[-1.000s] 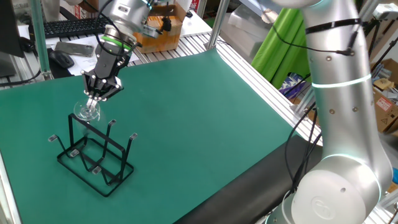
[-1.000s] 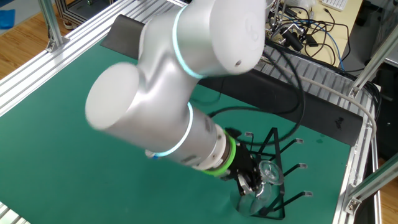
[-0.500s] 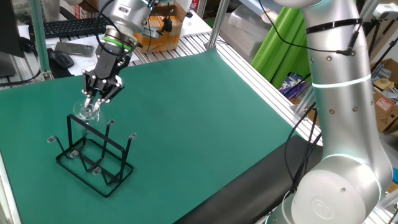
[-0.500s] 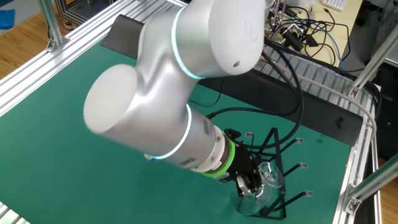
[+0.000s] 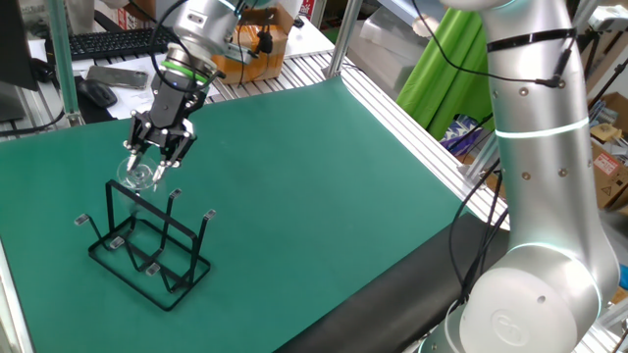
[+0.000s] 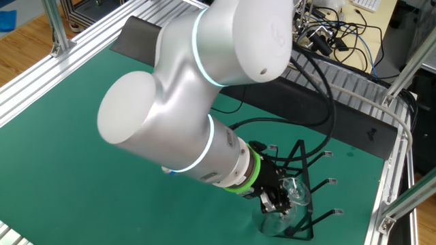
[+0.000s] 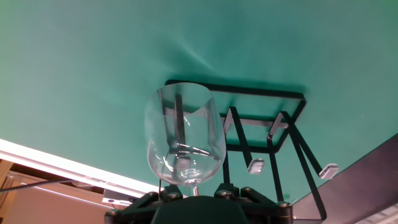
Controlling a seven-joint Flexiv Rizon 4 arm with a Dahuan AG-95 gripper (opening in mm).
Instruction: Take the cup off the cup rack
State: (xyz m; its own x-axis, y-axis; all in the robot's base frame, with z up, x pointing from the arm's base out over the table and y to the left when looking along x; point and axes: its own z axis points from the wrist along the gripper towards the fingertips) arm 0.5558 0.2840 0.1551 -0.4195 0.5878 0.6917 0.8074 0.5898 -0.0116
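The cup (image 7: 185,140), a clear stemmed glass, hangs bowl-down over an upright prong of the black wire cup rack (image 7: 267,124); the prong shows through the bowl. In the hand view my gripper (image 7: 196,191) is open, its fingers standing either side of the thin stem with a gap on each side. In one fixed view the gripper (image 5: 154,163) points down at the cup (image 5: 137,176) on the back left corner of the rack (image 5: 147,245). In the other fixed view the cup (image 6: 293,192) shows just beyond the fingers, and the arm hides part of the rack (image 6: 313,170).
The rack stands on a green mat (image 5: 314,186). A keyboard (image 5: 118,41) and a cardboard box (image 5: 255,44) lie behind the mat's far edge. Aluminium frame rails (image 6: 395,156) and cables border the mat.
The fingers were shut on the glass's stem and have spread apart. The cup stays on its prong and the arm has barely moved.
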